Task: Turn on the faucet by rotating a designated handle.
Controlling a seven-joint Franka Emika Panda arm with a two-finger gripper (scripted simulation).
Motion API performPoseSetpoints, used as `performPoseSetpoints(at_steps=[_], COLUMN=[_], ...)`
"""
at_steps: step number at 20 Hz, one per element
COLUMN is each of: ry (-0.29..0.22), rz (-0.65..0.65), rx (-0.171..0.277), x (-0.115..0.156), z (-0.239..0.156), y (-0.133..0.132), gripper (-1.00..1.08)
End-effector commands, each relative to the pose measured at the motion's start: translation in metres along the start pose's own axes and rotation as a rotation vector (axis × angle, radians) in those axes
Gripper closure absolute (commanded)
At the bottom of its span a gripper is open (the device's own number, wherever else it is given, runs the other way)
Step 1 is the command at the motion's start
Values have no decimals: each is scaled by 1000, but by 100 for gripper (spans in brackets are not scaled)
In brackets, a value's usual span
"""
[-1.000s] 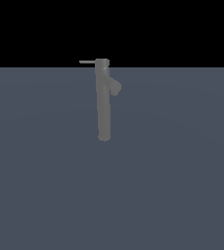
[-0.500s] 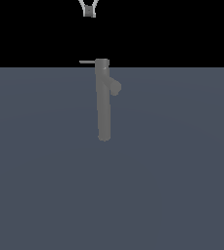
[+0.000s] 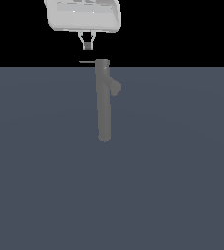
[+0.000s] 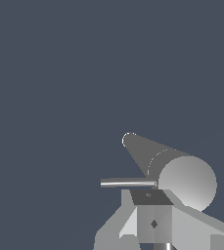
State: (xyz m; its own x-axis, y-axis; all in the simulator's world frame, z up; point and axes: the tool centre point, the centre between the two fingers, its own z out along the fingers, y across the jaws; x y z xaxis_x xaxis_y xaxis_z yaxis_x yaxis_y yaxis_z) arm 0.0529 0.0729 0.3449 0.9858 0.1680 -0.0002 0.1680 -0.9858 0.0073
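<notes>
The faucet (image 3: 102,102) is a tall grey column standing on the dark floor, with a stubby spout (image 3: 114,87) angling off toward the exterior view's right. Its handle (image 3: 87,62), a thin light rod, sticks out level from the top cap toward the exterior view's left. My gripper (image 3: 87,45) hangs just above the handle's outer part without touching it, fingers pressed together and holding nothing. From the wrist view I look down on the faucet's round top cap (image 4: 187,183), the handle (image 4: 128,183) and my shut gripper (image 4: 151,205) close over the rod.
A flat blue-grey floor (image 3: 182,171) surrounds the faucet. The white hand body (image 3: 83,14) sits at the top of the exterior view against a black background.
My gripper has come down from above the frame: out of view one second ago, only fingertips showing half a second ago, now the hand is visible just over the handle. The faucet has not moved.
</notes>
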Motion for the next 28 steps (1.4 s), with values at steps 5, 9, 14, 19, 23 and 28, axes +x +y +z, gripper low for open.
performPoseSetpoints(at_steps=[5,9,14,19,23,28], ry=[1,0,0,0,0,0], rz=[-16,-21,-23,-23,-23,-23], rx=[5,7,7,7,7,7], x=[25,32,35,30,19,6], z=[30,41,44,44,44,44], y=[-5,-6,-7,-8,-11,-14], gripper=[108,108,108,108,108,108])
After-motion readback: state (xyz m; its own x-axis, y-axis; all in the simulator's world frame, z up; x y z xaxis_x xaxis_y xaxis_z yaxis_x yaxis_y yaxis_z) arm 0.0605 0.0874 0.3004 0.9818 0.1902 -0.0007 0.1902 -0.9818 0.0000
